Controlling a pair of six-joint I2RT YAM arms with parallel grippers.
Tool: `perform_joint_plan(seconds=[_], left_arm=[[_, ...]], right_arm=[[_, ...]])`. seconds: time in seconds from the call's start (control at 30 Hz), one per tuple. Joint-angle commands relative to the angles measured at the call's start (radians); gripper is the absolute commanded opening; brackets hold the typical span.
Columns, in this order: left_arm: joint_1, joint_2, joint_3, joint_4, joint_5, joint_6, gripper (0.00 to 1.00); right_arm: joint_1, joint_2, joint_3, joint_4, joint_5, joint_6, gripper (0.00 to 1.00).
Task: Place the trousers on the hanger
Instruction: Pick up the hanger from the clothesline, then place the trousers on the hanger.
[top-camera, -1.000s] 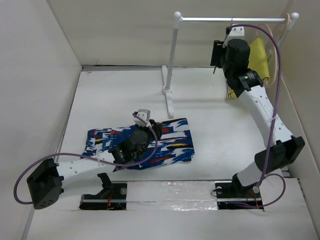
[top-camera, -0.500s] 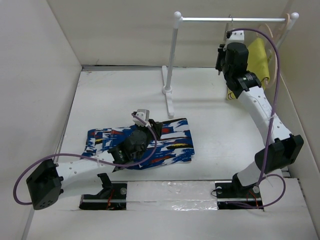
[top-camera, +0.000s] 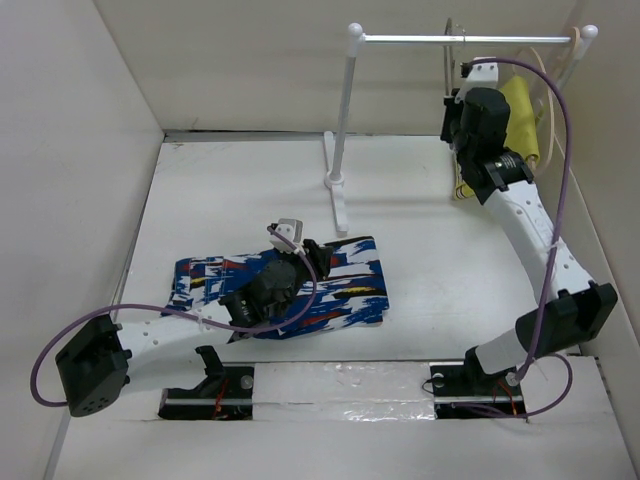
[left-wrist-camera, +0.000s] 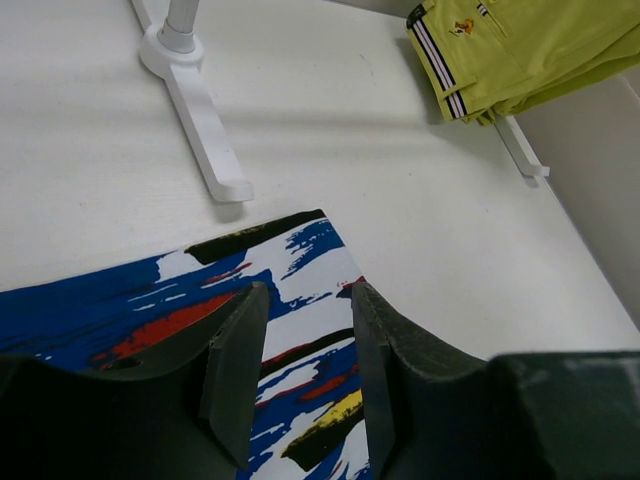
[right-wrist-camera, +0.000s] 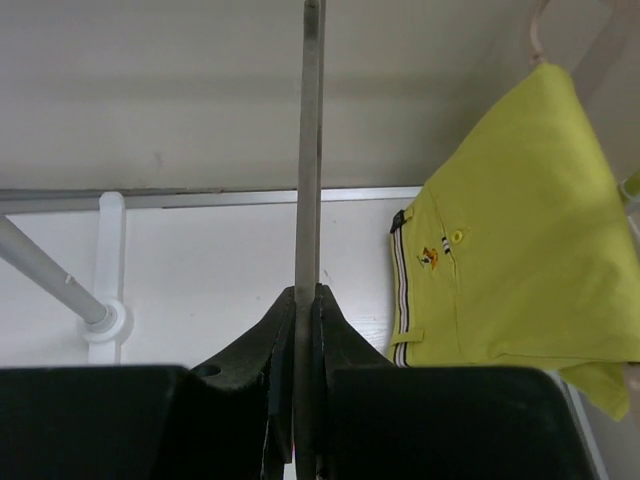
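The blue-and-white printed trousers (top-camera: 345, 290) lie flat on the table, near the left arm. My left gripper (top-camera: 312, 255) hovers over their right part. In the left wrist view its jaws (left-wrist-camera: 306, 292) stand open, with only the trousers (left-wrist-camera: 150, 320) on the table beneath and nothing between them. My right gripper (top-camera: 455, 108) is raised just under the rack's rail at the back right. In the right wrist view the right gripper (right-wrist-camera: 307, 292) is shut on the thin grey hanger (right-wrist-camera: 311, 150), seen edge-on as a slim rod running upward. From above, the hanger (top-camera: 446, 55) is only a faint line below the rail.
A white clothes rack (top-camera: 341, 120) stands at the back, its foot (left-wrist-camera: 200, 120) just beyond the trousers. A yellow garment (top-camera: 520, 115) hangs on a pale beige hanger (top-camera: 562, 60) at the rail's right end, close to the right gripper. White walls enclose the table.
My right gripper has barely moved and closed on the grey hanger. My left gripper has opened over the trousers.
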Motion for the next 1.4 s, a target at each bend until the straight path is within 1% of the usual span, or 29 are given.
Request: perform_joint_plan(seconds=[0.0,0.1,0.2,0.3,0.4,0.5,0.57,0.63,0.73,0.8,0.93,1.03,1.17,1.27,1.37], left_arm=[[0.004,-0.015,0.01,0.048,0.011,0.001,0.37],[0.004,-0.016,0.004,0.064,0.012,0.004,0.38],[0.004,-0.008,0.026,0.045,0.012,0.01,0.38],[0.004,-0.011,0.03,0.062,0.034,0.009,0.38],[0.004,-0.015,0.081,0.024,0.068,0.013,0.38],[0.004,-0.018,0.115,0.012,0.097,-0.008,0.37],[0.004,-0.008,0.15,0.012,0.138,-0.02,0.35],[0.004,0.005,0.173,0.018,0.19,-0.037,0.34],[0.004,0.073,0.217,0.039,0.27,-0.074,0.34],[0.004,0.111,0.273,0.033,0.296,-0.077,0.34],[0.004,0.249,0.351,0.05,0.36,-0.114,0.36],[0.004,0.314,0.428,0.05,0.387,-0.141,0.36],[0.004,0.409,0.489,0.11,0.414,-0.197,0.38],[0.004,0.47,0.529,0.123,0.427,-0.215,0.39],[0.004,0.522,0.547,0.176,0.427,-0.244,0.4]], right_arm=[[0.0,-0.093,-0.021,0.131,0.023,-0.053,0.0],[0.0,-0.129,-0.056,0.133,0.017,-0.059,0.0],[-0.019,-0.159,-0.108,0.136,0.008,-0.053,0.0],[-0.029,-0.201,-0.162,0.131,-0.037,-0.026,0.0],[-0.039,-0.265,-0.305,0.154,-0.072,0.013,0.0],[-0.025,-0.34,-0.399,0.185,-0.1,0.053,0.0],[-0.011,-0.376,-0.477,0.194,-0.103,0.065,0.0],[0.015,-0.417,-0.519,0.196,-0.107,0.068,0.0],[0.05,-0.478,-0.602,0.182,-0.127,0.076,0.0],[0.072,-0.512,-0.677,0.182,-0.132,0.092,0.0],[0.128,-0.586,-0.786,0.183,-0.135,0.123,0.0],[0.142,-0.63,-0.849,0.187,-0.156,0.139,0.0],[0.161,-0.687,-0.898,0.173,-0.159,0.155,0.0],[0.161,-0.704,-0.93,0.18,-0.179,0.163,0.0],[0.172,-0.71,-0.946,0.177,-0.187,0.175,0.0]])
